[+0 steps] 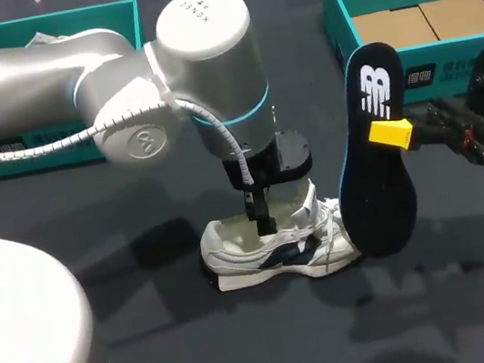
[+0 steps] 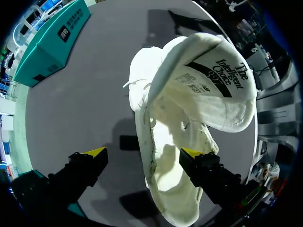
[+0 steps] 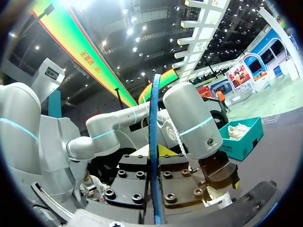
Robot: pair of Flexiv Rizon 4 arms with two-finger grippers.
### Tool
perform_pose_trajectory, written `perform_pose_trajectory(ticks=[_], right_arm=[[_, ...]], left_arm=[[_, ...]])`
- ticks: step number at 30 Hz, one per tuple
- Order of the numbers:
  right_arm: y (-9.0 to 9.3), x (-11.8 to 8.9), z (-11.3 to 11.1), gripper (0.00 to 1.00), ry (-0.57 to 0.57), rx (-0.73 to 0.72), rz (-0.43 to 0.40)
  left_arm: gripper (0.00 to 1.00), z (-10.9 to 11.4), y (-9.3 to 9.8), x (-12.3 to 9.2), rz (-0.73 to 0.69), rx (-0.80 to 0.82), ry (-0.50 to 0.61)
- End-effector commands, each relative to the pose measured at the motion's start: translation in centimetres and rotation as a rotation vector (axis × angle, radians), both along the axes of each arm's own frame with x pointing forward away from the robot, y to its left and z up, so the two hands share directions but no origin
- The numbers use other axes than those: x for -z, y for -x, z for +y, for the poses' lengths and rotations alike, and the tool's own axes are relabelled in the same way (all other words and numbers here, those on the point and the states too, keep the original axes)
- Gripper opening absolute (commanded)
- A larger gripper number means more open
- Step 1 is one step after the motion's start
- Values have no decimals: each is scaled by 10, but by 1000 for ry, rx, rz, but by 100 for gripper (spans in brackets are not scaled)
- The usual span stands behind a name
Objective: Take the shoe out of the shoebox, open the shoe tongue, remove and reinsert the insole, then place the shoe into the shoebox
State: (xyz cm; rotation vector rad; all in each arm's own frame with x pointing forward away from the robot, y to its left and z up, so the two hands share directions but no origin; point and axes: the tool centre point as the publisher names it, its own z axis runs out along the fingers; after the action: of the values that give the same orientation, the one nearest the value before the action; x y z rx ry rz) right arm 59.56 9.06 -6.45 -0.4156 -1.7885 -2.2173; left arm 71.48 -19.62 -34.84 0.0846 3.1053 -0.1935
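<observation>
Half done, I judge, with reinsertion in hand: the right pincer (image 1: 389,133) pinches the insole (image 1: 377,188) upright just beside the shoe (image 1: 276,250), which lies on the desk (image 1: 157,342) under the spread left pincer (image 2: 146,152), so next the insole probably needs tilting toe-first into the open mouth.

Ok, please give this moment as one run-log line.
left gripper open over shoe | right gripper shut on insole, upright by toe | shoe outside shoebox

White shoe (image 1: 272,255) upright, dark insole (image 1: 378,197) out
</observation>
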Motion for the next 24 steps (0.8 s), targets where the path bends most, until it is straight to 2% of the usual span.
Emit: perform_pose_trajectory(ticks=[1, 2, 4, 7, 10, 13, 15, 16, 17, 18, 24], right_arm=[[1, 0, 1, 0, 1, 3, 0], [1, 0, 1, 0, 1, 3, 0], [1, 0, 1, 0, 1, 3, 0], [1, 0, 1, 0, 1, 3, 0], [1, 0, 1, 0, 1, 3, 0], [1, 0, 1, 0, 1, 3, 0], [1, 0, 1, 0, 1, 3, 0], [1, 0, 1, 0, 1, 3, 0], [1, 0, 1, 0, 1, 3, 0], [1, 0, 1, 0, 1, 3, 0], [1, 0, 1, 0, 1, 3, 0]], left_arm=[[100, -2, 1, 7, 4, 4, 1], [96, -2, 1, 8, 6, 5, 0], [82, -2, 2, 11, 12, 9, -5], [75, -3, 3, 14, 19, 15, -11], [51, -3, 3, 16, 23, 19, -17], [45, -3, 2, 17, 28, 23, -25], [36, -3, 2, 17, 33, 30, -31], [29, -3, 2, 18, 35, 33, -33], [9, -4, 2, 18, 39, 39, -37], [0, -4, 2, 19, 39, 40, -39], [0, -4, 4, 18, 57, 78, -40]])
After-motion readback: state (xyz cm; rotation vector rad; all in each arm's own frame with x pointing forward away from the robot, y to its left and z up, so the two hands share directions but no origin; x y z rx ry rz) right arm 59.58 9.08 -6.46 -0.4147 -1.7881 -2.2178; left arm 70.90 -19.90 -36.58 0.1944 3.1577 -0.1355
